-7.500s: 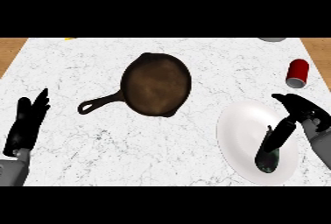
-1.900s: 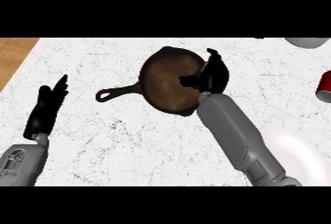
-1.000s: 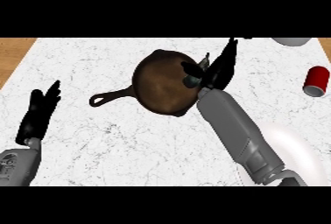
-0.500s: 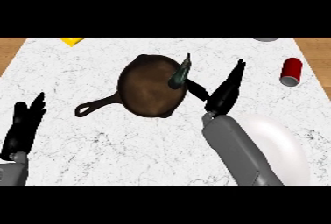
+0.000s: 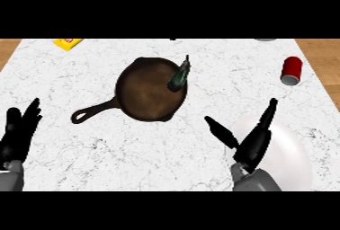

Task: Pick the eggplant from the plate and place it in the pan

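A dark green eggplant (image 5: 178, 77) lies inside the brown cast-iron pan (image 5: 147, 92), against its right rim, stem pointing up and away. The pan's handle points toward the lower left. My right hand (image 5: 251, 138) is open with fingers straight, over the left edge of the white plate (image 5: 285, 157) at the lower right. It holds nothing and sits well below and to the right of the pan. My left hand (image 5: 18, 132) rests open at the left edge, fingers up.
A red can (image 5: 291, 70) lies on its side near the counter's right edge. A yellow packet (image 5: 68, 43) sits at the back left. The marble counter (image 5: 79, 161) ends in wooden floor on both sides.
My right hand let go of the eggplant, which now rests in the pan. The hand has drawn back toward me and down over the plate. The left hand stays where it was.
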Controlling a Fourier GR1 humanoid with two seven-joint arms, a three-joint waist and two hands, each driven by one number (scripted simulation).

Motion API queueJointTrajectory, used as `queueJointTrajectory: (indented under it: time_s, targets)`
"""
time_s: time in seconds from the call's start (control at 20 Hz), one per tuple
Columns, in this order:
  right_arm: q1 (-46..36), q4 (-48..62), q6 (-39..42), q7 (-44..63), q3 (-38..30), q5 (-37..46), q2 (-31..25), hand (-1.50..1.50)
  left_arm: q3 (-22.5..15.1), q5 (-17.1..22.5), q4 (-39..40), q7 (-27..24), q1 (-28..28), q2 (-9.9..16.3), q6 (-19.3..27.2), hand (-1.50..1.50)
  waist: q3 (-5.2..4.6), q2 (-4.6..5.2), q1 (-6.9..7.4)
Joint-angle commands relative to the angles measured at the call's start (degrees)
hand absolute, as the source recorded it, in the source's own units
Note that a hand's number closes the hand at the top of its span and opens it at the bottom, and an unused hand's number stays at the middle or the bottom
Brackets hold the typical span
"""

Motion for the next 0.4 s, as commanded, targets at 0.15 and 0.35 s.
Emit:
queueJointTrajectory:
  time_s: [0.15, 0.35]
  targets:
    - [23.3, -27.0, 6.5, 3.2, 3.5, 7.2, -8.4, -1.50, -0.1, -0.9, -1.1, 0.0, 0.6, 0.0, -0.2, 0.00, 0.02, 0.48, 0.84]
    - [34.2, -39.6, 8.9, 4.7, 3.3, 9.6, -12.2, -1.50, 0.8, 0.4, -4.9, 3.0, 1.0, 1.0, -1.7, 0.00, 0.07, 0.61, 1.61]
